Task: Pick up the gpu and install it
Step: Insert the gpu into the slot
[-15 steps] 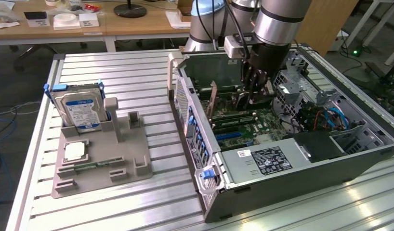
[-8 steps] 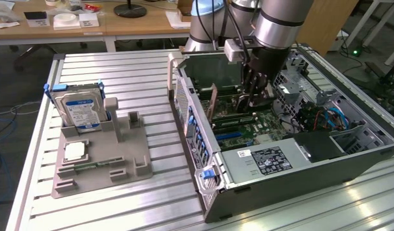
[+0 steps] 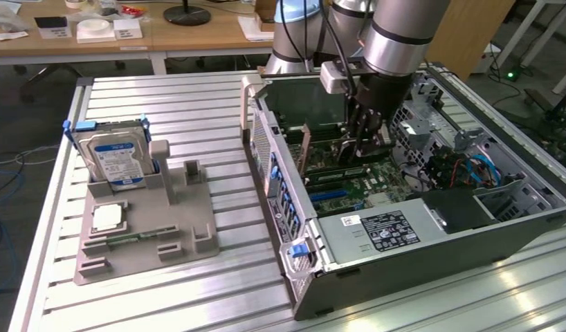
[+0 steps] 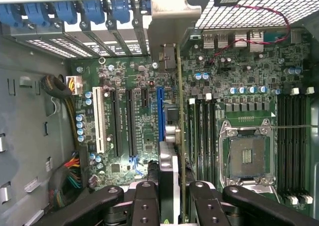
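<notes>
The gpu stands on edge between my fingers, a thin board with a silver block on one side. Its bracket end reaches toward the row of rear slot covers. My gripper is shut on the gpu, one black finger on each side. The card hangs right beside the blue slot of the motherboard; whether it sits in a slot I cannot tell. In the exterior view my gripper reaches down into the open computer case, and the gpu shows as a thin brownish board.
On the exterior view's left a grey fixture holds a hard drive with a blue-white label and a small silver chip. Inside the case are the power supply, an open processor socket, memory slots and cable bundles.
</notes>
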Tool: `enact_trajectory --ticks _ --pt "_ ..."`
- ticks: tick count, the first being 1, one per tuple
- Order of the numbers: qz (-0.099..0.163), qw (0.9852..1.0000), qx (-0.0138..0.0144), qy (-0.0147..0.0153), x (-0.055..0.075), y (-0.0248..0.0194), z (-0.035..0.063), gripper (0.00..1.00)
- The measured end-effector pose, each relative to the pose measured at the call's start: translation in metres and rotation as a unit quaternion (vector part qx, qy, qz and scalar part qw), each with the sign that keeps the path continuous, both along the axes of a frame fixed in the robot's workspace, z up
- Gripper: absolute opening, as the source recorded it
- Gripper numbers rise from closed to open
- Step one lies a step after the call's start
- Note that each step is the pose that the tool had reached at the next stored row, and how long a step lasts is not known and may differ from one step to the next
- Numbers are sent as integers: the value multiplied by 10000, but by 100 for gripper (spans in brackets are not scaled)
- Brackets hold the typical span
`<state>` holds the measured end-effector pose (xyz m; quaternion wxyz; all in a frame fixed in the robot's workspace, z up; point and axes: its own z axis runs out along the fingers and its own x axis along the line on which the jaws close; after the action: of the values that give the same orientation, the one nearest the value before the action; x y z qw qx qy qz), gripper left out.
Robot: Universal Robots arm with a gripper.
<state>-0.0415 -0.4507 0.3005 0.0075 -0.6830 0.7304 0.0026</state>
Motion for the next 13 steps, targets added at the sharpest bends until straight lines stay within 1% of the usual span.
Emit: enact_trajectory --ticks 7,8,11,13 --pt "0 10000 1 -1 0 0 -3 28" --pt "0 10000 2 -1 0 -3 -7 28" --pt "-1 10000 2 -1 -1 -31 -12 28" --pt "-1 10000 1 -1 -7 -32 -18 28"
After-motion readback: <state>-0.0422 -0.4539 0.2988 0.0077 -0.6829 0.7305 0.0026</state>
